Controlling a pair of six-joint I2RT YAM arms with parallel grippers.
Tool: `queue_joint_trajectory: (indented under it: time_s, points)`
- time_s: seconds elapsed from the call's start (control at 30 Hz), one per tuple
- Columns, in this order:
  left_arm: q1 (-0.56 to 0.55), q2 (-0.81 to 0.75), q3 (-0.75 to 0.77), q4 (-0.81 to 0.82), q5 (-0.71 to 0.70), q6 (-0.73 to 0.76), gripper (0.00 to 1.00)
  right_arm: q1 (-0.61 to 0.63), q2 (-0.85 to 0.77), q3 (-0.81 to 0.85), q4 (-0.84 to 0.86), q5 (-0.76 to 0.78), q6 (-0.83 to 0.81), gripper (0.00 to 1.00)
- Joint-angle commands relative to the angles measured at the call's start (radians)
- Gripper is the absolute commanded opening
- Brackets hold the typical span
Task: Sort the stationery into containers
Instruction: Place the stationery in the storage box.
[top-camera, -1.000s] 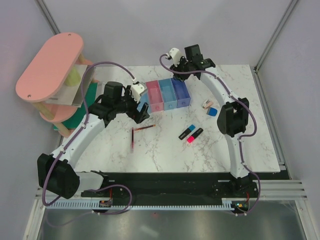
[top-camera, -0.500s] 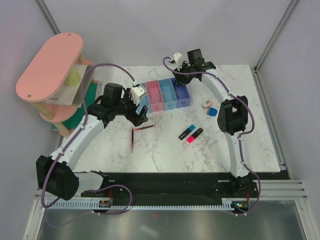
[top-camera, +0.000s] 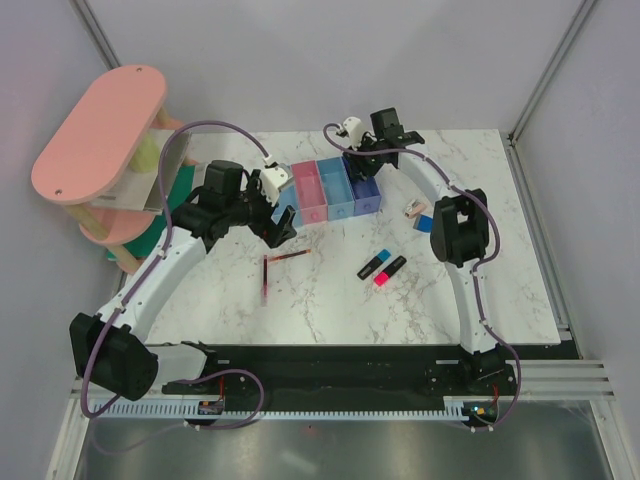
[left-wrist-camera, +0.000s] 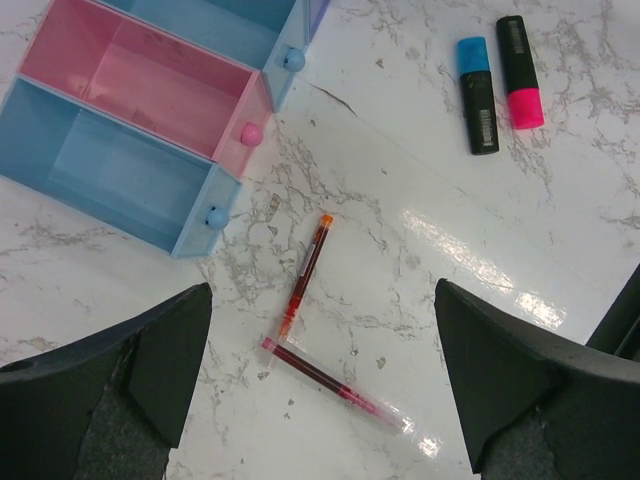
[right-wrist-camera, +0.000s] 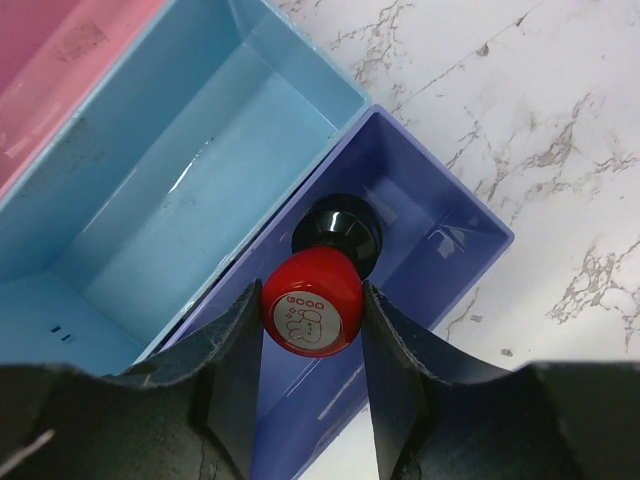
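The four joined bins (top-camera: 331, 189) stand at the back middle: light blue, pink, light blue, purple. My right gripper (top-camera: 360, 162) is shut on the red-black capped piece (right-wrist-camera: 312, 305) and holds it upright over the purple bin (right-wrist-camera: 420, 250). My left gripper (top-camera: 279, 225) is open and empty, above two dark-red pens (top-camera: 280, 262). In the left wrist view, the pens (left-wrist-camera: 307, 272) lie crossed between the fingers (left-wrist-camera: 150, 370), just in front of the bins (left-wrist-camera: 150, 90). The blue highlighter (top-camera: 374, 264) and pink highlighter (top-camera: 389, 270) lie side by side at centre right.
A blue block (top-camera: 425, 223) and a beige eraser (top-camera: 413, 209) lie right of the bins, near the right arm's elbow. The big pink oval-topped rack (top-camera: 100, 135) stands at the far left. The table's right edge (top-camera: 535, 250) is beyond them.
My right gripper has moved down with the capped piece over the purple bin. The left gripper has barely shifted.
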Motion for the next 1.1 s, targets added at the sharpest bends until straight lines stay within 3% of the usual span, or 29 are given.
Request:
queue_joint_trajectory:
  time_s: [0.0,0.17,0.43,0.63,0.73,0.93,1.07]
  points:
    - [-0.004,-0.007,0.036,-0.015,0.014,0.030,1.00,-0.007,0.014,0.002,0.052,-0.007,0.008,0.38]
    - [-0.006,0.004,0.045,-0.015,0.018,0.031,1.00,-0.009,0.014,0.005,0.057,0.001,0.005,0.48]
    - [-0.009,0.012,0.042,-0.014,0.026,0.028,1.00,-0.010,-0.037,-0.004,0.065,0.004,0.004,0.77]
    - [-0.009,0.013,0.036,-0.014,-0.002,0.030,1.00,-0.009,-0.158,-0.036,0.069,-0.027,0.034,0.86]
    - [-0.009,0.044,0.047,-0.006,-0.081,0.033,1.00,-0.015,-0.263,-0.081,0.066,-0.031,0.059,0.98]
    - [-0.007,0.145,0.027,0.110,-0.255,0.041,1.00,-0.033,-0.533,-0.315,0.049,-0.022,0.053,0.98]
    - [0.001,0.250,0.059,0.191,-0.371,0.005,1.00,-0.075,-0.678,-0.557,-0.004,0.015,-0.021,0.98]
